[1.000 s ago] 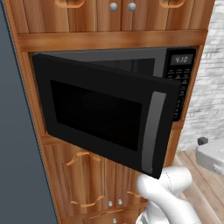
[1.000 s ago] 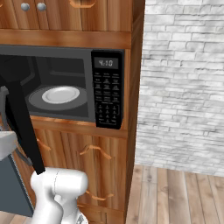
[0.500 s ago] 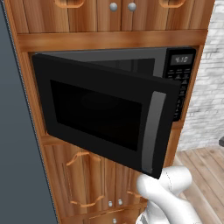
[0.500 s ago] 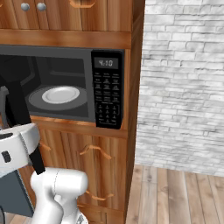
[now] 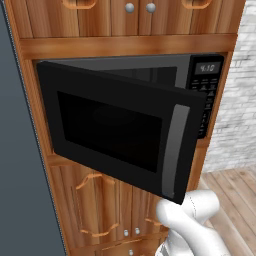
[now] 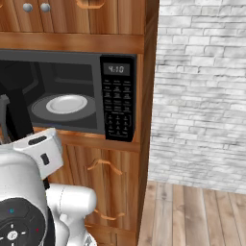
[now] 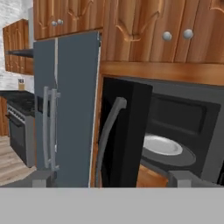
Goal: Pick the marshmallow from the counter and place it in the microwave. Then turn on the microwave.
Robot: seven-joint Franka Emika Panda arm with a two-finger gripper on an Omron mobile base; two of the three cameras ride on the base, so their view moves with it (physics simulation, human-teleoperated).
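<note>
The fingers (image 7: 111,181) stand wide apart, holding nothing. The microwave (image 6: 72,98) door (image 5: 120,127) hangs open; a careless swing could strike it.

In the right base view the robot's white arm (image 6: 29,182) has risen further into the lower left since a second ago, its boxy hand section now overlapping the edge of the open microwave (image 6: 96,96) cavity

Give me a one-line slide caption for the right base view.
Open microwave with a white plate on its turntable, keypad at right, brick wall beyond.
</note>
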